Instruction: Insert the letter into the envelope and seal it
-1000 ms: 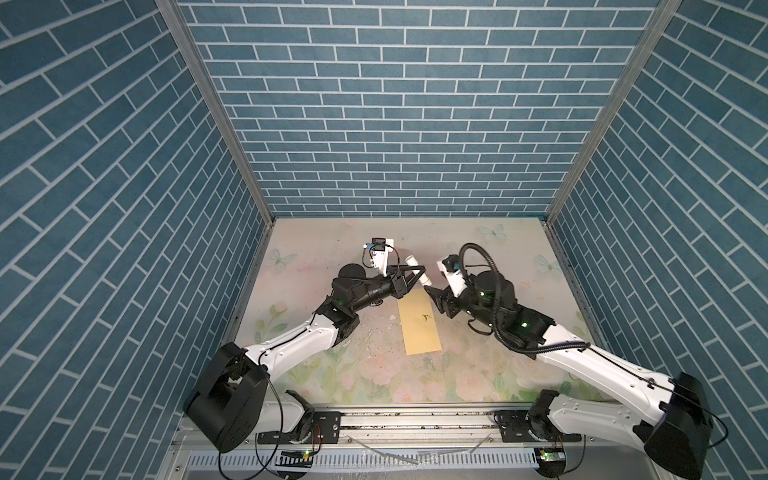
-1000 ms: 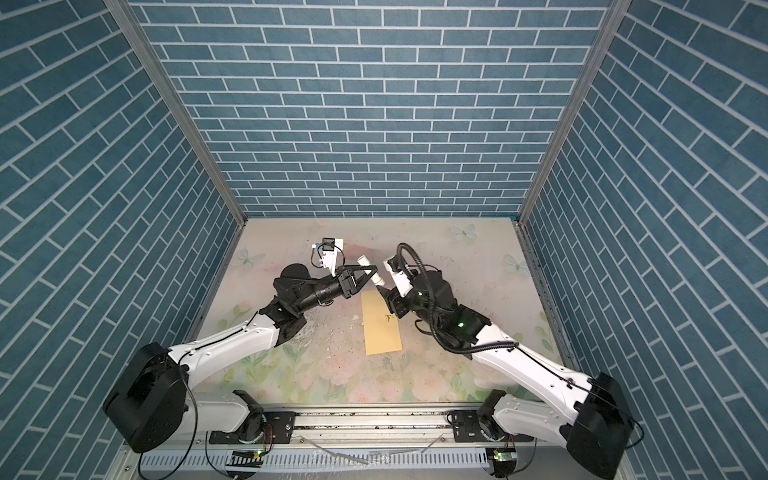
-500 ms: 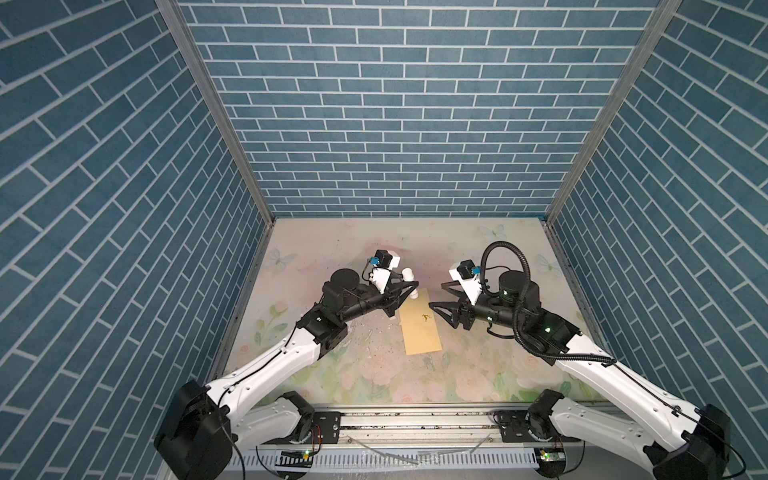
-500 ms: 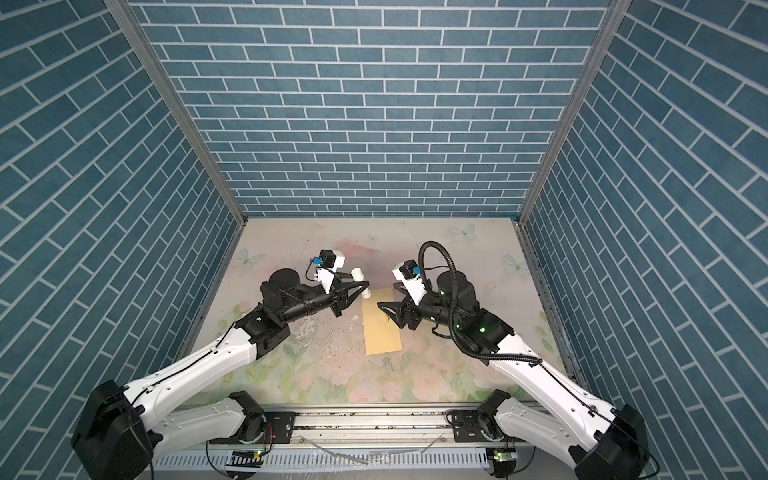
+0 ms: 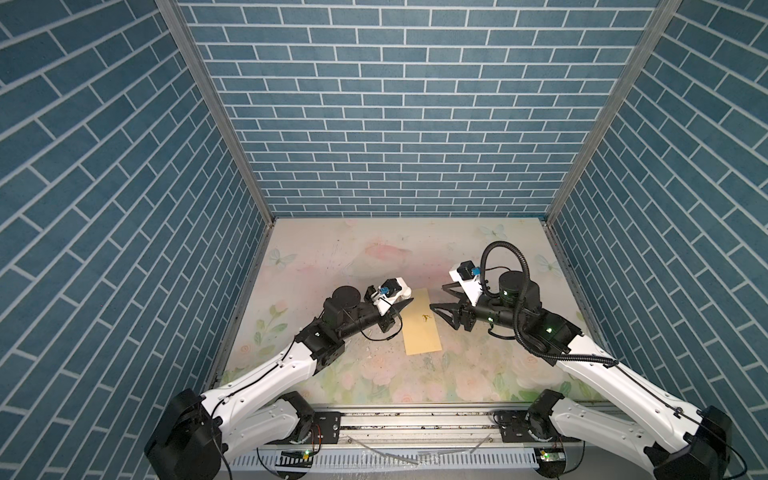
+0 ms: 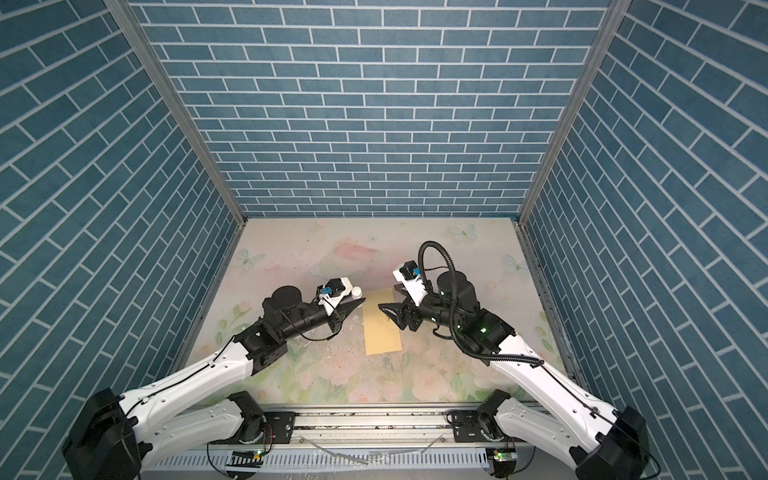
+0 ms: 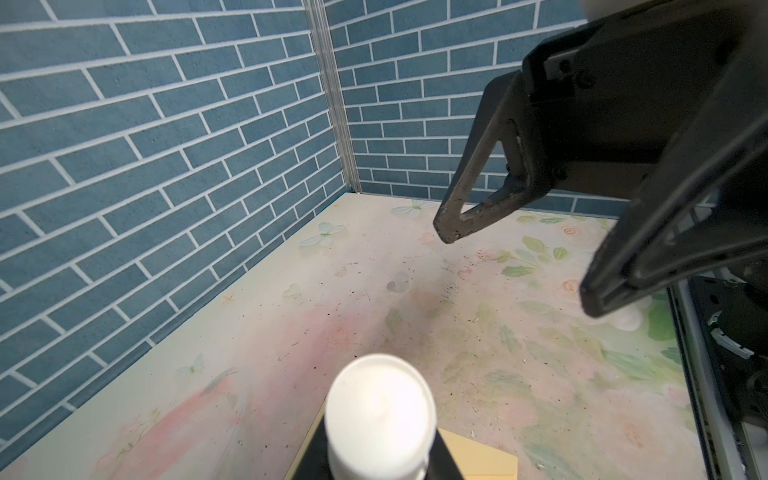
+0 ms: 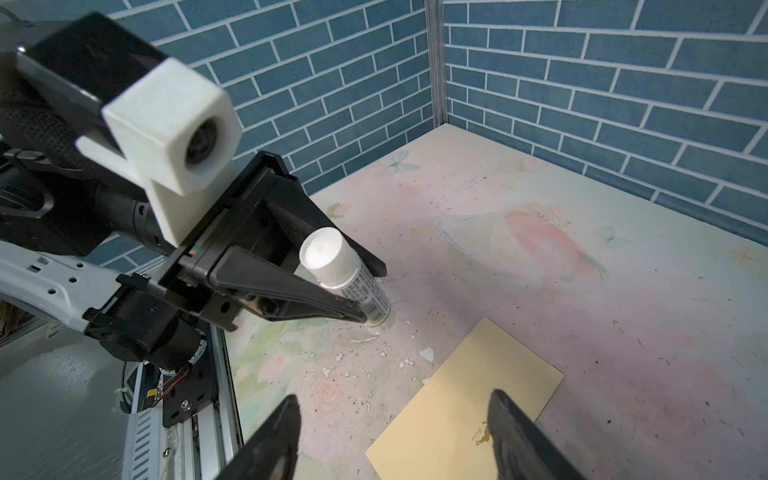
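Left end effector [image 8: 374,293] clamps what looks like a glue stick [image 8: 332,262]; right end effector [image 5: 437,297] gapes empty near the envelope [image 5: 422,328].

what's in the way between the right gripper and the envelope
Nothing visible. The right gripper hangs open at the edge of the envelope with nothing between them. The glue stick is clamped in the left gripper, on the envelope's other side.

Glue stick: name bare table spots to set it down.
Bare table: the far half, between back wall and envelope; the near strip between envelope and front rail. Crowded: the middle, where left end effector and right end effector flank the envelope.
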Controlling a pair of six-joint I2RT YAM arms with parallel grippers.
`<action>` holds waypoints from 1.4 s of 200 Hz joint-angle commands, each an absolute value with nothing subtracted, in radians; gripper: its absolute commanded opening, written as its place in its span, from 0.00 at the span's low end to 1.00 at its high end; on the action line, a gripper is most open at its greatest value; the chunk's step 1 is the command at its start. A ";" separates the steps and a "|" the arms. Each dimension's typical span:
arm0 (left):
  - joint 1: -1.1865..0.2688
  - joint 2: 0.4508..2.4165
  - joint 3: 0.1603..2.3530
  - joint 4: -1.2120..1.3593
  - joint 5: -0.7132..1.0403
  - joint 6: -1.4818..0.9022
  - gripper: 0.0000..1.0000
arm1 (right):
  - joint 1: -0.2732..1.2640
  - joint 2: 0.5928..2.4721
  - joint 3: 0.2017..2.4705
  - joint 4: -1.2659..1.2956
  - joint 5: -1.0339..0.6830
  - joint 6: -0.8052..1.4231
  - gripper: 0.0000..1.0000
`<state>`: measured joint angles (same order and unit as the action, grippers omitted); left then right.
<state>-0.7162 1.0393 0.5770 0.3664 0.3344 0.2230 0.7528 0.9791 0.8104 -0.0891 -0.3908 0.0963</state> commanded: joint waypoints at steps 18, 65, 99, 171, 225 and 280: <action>-0.732 1.039 0.566 0.422 0.334 0.249 0.00 | 0.808 1.038 0.908 -0.080 -0.357 0.036 0.71; -0.738 1.054 0.571 0.426 0.352 0.230 0.00 | 0.890 1.108 0.965 -0.066 -0.256 -0.007 0.71; -0.739 1.057 0.571 0.424 0.359 0.224 0.00 | 0.919 1.144 0.987 -0.052 -0.203 -0.012 0.68; -0.744 1.074 0.571 0.428 0.368 0.213 0.00 | 0.945 1.192 1.015 -0.025 -0.160 -0.008 0.54; -0.745 1.075 0.574 0.427 0.370 0.204 0.00 | 0.959 1.235 1.051 -0.074 -0.143 -0.023 0.46; -0.746 1.075 0.584 0.416 0.364 0.188 0.00 | 0.971 1.266 1.077 -0.115 -0.135 -0.033 0.21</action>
